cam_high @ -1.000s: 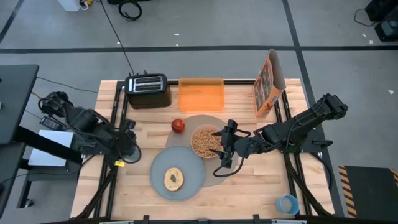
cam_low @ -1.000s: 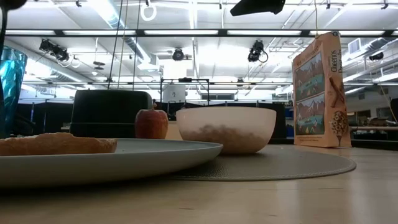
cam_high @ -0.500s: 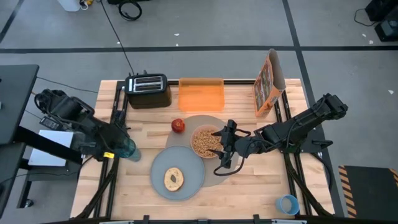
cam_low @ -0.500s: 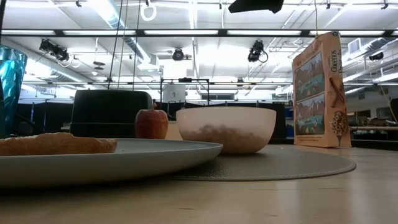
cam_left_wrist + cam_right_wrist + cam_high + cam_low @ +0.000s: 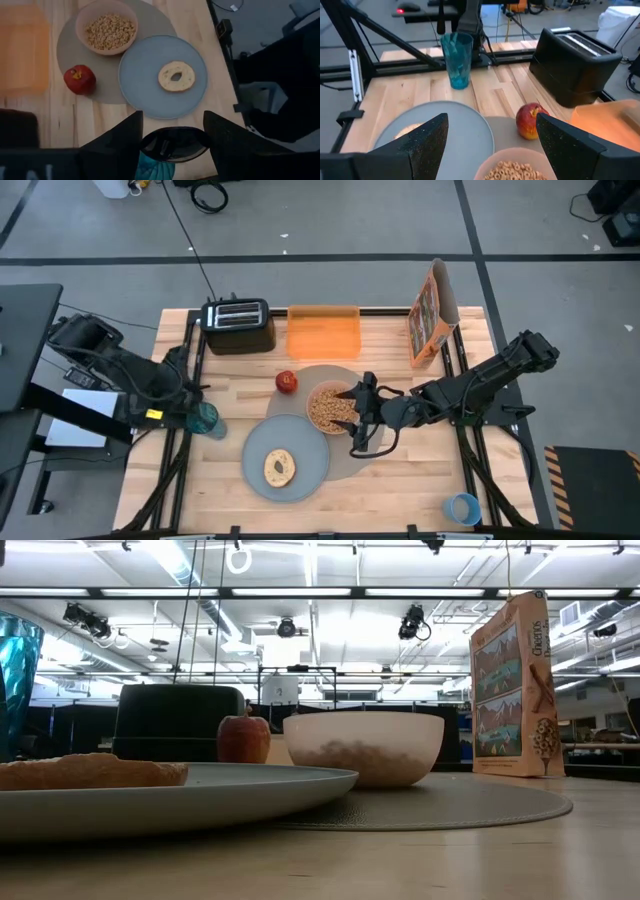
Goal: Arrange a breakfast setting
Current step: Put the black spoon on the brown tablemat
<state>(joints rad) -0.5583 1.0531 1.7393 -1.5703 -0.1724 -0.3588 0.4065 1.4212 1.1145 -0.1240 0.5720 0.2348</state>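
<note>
Teal glass [image 5: 205,420] stands on the bench left of the grey plate [image 5: 300,442] holding the bagel [image 5: 279,468], left gripper [image 5: 188,412] holding something dark above it, could knock it over; right gripper [image 5: 357,412] apart over the bowl [image 5: 330,408], could snag its rim.

wooden table [image 5: 400,470] – mat [image 5: 372,455], toaster [image 5: 238,325], tray [image 5: 323,333]

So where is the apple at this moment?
In the high view the apple sits near the table's middle, at the mat's far left edge, beside the bowl and in front of the toaster.
</note>
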